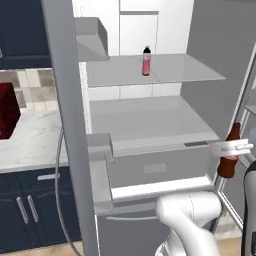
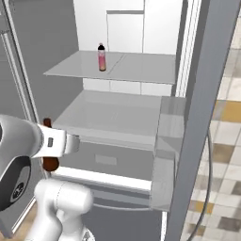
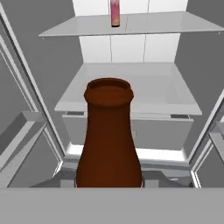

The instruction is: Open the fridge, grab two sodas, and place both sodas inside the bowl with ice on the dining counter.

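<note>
- While the fridge stands with both doors swung wide, the pincer hangs in front of its open middle, off toward the right side in the left base view.
- Its fingers are clamped on the brown bottle, which stands upright between them; in the hand view the bottle's neck and open-looking rim rise close before the camera.
- In the right base view the same bottle peeks out behind the white hand, mostly hidden, so its label cannot be made out.
- Held this way, the bottle is outside the fridge's cavity, level with the drawer front below the lower shelf.
- On the upper shelf the pink bottle stands upright by itself, near the middle and toward the front edge.
- To the left of the fridge, a marble-topped bench over navy cabinets carries a dark red thing, possibly an appliance, cut off by the edge.
</note>
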